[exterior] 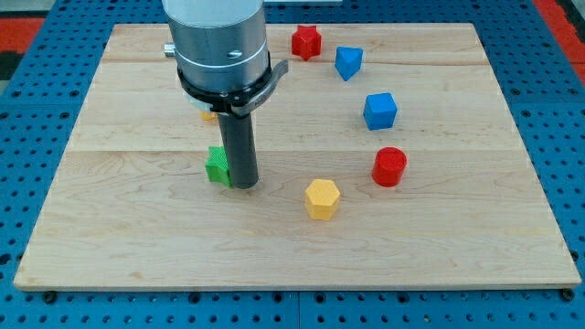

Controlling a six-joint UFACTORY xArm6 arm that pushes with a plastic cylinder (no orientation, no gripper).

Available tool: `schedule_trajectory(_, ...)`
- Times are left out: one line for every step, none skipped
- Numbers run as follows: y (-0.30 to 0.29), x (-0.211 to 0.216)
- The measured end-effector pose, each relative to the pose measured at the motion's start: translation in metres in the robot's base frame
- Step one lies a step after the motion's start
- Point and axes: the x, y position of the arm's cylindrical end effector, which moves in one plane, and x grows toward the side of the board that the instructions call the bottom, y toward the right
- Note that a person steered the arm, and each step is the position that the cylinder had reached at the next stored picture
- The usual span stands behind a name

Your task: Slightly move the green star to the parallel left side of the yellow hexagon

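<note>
Wooden board (457, 247), pale and made of joined planks, lying on a blue perforated table (27, 183) that borders it on all sides. Arm (219, 46), a grey cylindrical housing with a black collar, entering from the far edge of the view over the board's left half. Rod (241, 151), straight and dark, descending from the collar to the board surface; there is no hand or jaw, so nothing opens, closes or is held. My tip (243, 184) rests at board level, touching or just beside the right face of the green star (218, 166), which is partly hidden by the rod. Blue cube (380, 111), right of centre. Yellow hexagon (322, 198), nearer than and well to the right of the green star. Red cylinder (389, 166), just right of and slightly beyond the hexagon. Blue block (348, 62), shape unclear, and red star (306, 42), both near the far edge. Small yellow block (208, 115), mostly hidden under the collar; shape cannot be told.
</note>
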Motion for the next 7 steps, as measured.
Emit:
schedule_trajectory(0.021,-0.001)
schedule_trajectory(0.02,-0.001)
schedule_trajectory(0.02,-0.001)
schedule_trajectory(0.021,-0.019)
schedule_trajectory(0.033,-0.047)
schedule_trajectory(-0.011,-0.057)
schedule_trajectory(-0.042,-0.022)
